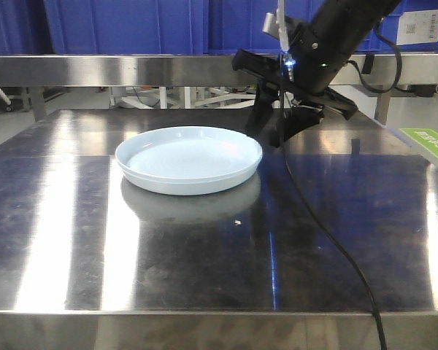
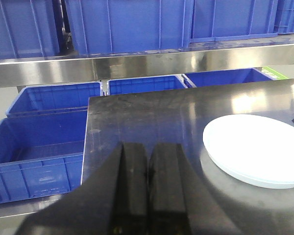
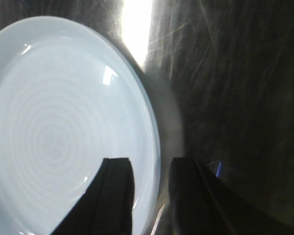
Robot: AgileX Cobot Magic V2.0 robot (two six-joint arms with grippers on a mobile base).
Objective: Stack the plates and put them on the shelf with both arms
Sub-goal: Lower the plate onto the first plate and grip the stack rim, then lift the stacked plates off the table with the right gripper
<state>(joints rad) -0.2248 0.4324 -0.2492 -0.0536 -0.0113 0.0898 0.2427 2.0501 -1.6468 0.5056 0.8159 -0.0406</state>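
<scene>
At the back, a long steel shelf with blue crates. In front, a shiny desk. In the middle of it, 1 pale plate. At its right rim, the right end effector, open, 1 finger over the plate, 1 outside. Left end effector closed tight, empty.

The right arm, at one o'clock in the front view, is a black tube with a blue-white light and a green dot. A thin black cable trails toward five o'clock. The right claw and left claw have matte black wedge fingers.
</scene>
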